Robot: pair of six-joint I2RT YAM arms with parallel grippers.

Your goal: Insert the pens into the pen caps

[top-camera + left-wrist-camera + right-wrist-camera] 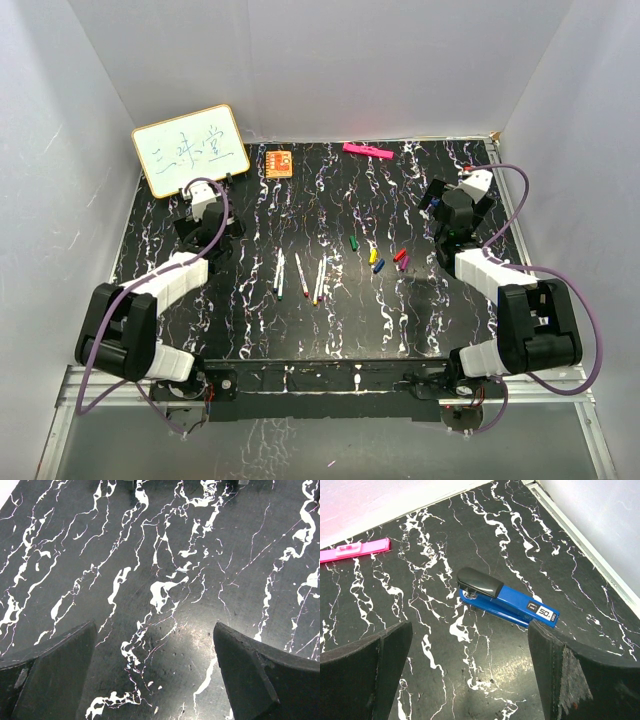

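Black marbled worktop (330, 335), both arms poised, nothing capped yet.
Left tool (154, 625) and right tool (470, 625), jaws wide apart and empty, flank the pens (300, 278), probably laid within either arm's reach; pen caps (378, 258) lie just right of the pens. Tip colours small but visible.

The left arm (175, 278) and the right arm (485, 268) match, each built of white shells joined by chunky black housings. Behind each tool a thin purple cable (90, 365) runs back along the links in a slack loop. The left gripper (154, 625) has matte black, wedge-shaped fingers (50, 680). On the right gripper (470, 625), one inner pad (570, 680) looks scuffed grey, perhaps from wear.
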